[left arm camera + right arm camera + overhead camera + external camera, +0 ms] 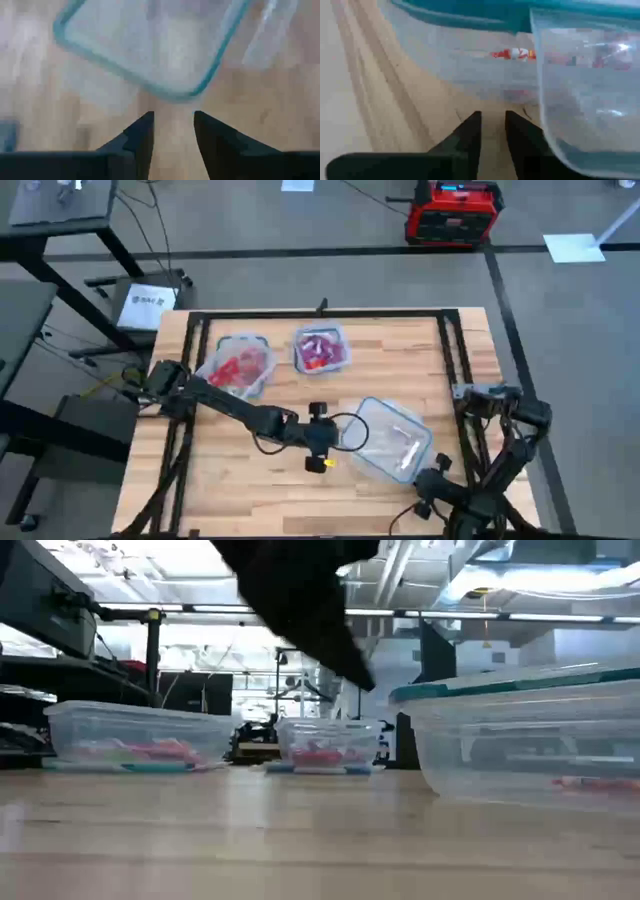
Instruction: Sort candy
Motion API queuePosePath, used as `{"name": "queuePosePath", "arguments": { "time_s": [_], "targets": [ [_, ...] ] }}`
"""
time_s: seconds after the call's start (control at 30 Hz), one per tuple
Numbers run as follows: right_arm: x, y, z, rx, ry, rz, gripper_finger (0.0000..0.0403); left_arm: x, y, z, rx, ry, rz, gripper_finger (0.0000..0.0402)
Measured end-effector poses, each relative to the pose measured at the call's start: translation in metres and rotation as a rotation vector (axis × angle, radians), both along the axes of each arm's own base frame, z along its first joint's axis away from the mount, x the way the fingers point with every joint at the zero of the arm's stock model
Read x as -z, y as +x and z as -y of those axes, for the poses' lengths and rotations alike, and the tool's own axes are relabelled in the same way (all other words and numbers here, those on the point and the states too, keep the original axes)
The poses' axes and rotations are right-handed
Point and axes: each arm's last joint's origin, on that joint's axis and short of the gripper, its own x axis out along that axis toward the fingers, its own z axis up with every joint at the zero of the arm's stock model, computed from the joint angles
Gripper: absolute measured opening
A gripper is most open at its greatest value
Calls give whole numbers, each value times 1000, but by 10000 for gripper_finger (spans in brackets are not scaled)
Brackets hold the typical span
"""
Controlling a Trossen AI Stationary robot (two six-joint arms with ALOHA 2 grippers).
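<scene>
While my left gripper (322,452) hovers parted and empty beside the big clear rectangular tub (392,438), its remaining wrapped candy (408,445) lies just rightward, farther from me than the parked right gripper (492,131), whose fingers also hold nothing.

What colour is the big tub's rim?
Teal on the big tub; clearest in the left wrist view.

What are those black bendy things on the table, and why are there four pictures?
They are two robot arms. Each ends in a two-fingered tool. One camera looks down from above, one sits at table height, and one rides on each wrist. On the wooden table stand three clear tubs: one with red candy, one with purple candy, and a bigger tub that is nearly empty. The left tool hovers beside the bigger tub, fingers apart, holding nothing. The right tool waits near the table's corner by that tub, empty too.
</scene>
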Motion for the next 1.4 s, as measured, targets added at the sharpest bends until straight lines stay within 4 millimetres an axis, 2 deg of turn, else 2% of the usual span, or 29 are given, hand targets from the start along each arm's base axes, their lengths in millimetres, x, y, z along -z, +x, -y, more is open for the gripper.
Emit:
{"name": "queuePosePath", "arguments": {
  "time_s": [0.2, 0.33, 0.47, 0.57, 0.73, 0.8, 0.9, 1.03, 1.1, 1.17, 1.27, 1.4],
  "targets": [
    [0, 2, 1, 6, -2, -1, 74, 21, 17, 2, 59, -45, 42, 124],
    [0, 2, 1, 7, 3, -4, 74, 15, 23, 4, 91, -35, 98, 124],
    [0, 2, 1, 6, 2, -5, 74, 13, 18, 3, 80, -30, 62, 124],
    [0, 2, 1, 6, 0, -6, 74, 6, 19, 7, 78, -54, 113, 124],
    [0, 1, 1, 7, 3, -15, 74, 9, 12, 11, 81, -43, 53, 124],
    [-4, -1, 0, 7, 29, -42, 74, 3, 10, 13, 66, -62, 37, 124],
    [-24, -7, -12, -61, 110, -123, 74, -13, 7, 17, 56, -74, 12, 124],
    [-70, -23, -32, -241, 243, -173, 74, -22, 6, 19, 45, -77, -31, 124],
    [-96, -28, -34, -278, 285, -155, 74, -27, 8, 19, 50, -77, -15, 124],
    [-122, -30, -29, -279, 294, -121, 74, -34, 11, 19, 59, -70, 9, 124],
    [-151, -24, -10, -248, 188, -1, 74, -39, 15, 16, 54, -81, 56, 124],
    [-165, -11, 19, -167, 10, 109, 74, -46, 20, 22, 90, -201, 140, 124]
  ]
}}
